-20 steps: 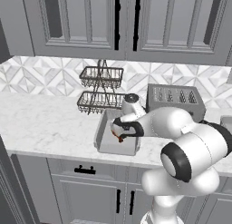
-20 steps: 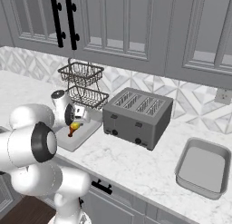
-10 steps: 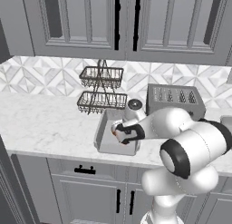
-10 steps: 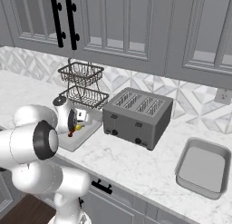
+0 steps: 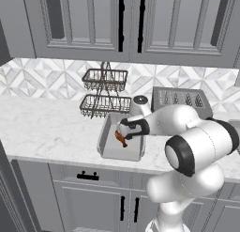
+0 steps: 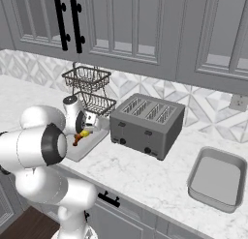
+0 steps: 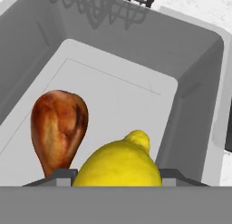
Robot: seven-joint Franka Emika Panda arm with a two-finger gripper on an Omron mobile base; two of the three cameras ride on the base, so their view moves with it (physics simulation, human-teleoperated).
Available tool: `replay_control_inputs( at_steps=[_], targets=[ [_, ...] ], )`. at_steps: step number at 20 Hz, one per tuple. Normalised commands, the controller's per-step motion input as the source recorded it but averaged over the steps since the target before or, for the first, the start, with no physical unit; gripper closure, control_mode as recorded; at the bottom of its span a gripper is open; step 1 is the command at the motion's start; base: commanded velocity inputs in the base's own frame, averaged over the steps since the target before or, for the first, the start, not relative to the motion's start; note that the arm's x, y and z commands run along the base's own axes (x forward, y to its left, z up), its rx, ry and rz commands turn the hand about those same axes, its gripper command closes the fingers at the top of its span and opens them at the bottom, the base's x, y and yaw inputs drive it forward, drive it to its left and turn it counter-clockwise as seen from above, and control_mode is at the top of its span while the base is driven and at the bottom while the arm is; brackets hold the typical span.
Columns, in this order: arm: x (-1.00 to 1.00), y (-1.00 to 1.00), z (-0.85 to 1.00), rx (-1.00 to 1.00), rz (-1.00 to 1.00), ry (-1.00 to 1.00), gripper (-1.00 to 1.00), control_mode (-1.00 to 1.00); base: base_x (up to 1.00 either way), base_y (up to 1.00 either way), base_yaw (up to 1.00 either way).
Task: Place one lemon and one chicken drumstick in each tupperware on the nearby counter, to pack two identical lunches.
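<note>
Lemon (image 7: 118,164) pinched between the fingers (image 7: 117,175), hanging just above the floor of the near tupperware (image 7: 199,73), right beside a chicken drumstick (image 7: 59,125) already lying inside it. Tupperware itself on the white marble-look surface (image 5: 42,127), just in front of the wire basket rack (image 5: 105,92), left of the toaster (image 6: 147,123); second tupperware (image 6: 215,179) well beyond the toaster, apparently unfilled.

To finish well: lower until nearly touching the floor, then part the fingers slowly and lift straight up. Best released clear of the drumstick (a rounded lemon set on that sloping meat would likely roll).

Lemon bright yellow, oval, nippled at one end, faintly dimpled. Drumstick glossy brown, bulbous at top, narrowing toward the bone end. Tupperware matte grey, rectangular, steep walls, flat pale floor. Rack thin dark wire, two tiers. Toaster boxy grey, four slots.
</note>
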Motion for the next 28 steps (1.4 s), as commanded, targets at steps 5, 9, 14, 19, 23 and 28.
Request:
replay_control_inputs(
  at_steps=[5,9,14,19,23,28],
  targets=[
    [0.00,0.00,0.00,0.00,0.00,0.00,-1.00,-1.00,0.00,0.00,0.00],
    [0.00,0.00,0.00,0.00,0.00,0.00,-1.00,-1.00,0.00,0.00,0.00],
    [0.00,0.00,0.01,0.00,0.00,0.05,-1.00,-1.00,0.00,0.00,0.00],
    [-0.19,0.00,0.73,0.00,0.01,0.07,-1.00,-1.00,0.00,0.00,0.00],
    [-0.92,-0.17,0.88,0.00,0.06,0.01,-1.00,-1.00,0.00,0.00,0.00],
    [-1.00,-0.15,0.24,0.00,0.09,0.19,-1.00,-1.00,0.00,0.00,0.00]
  ],
)
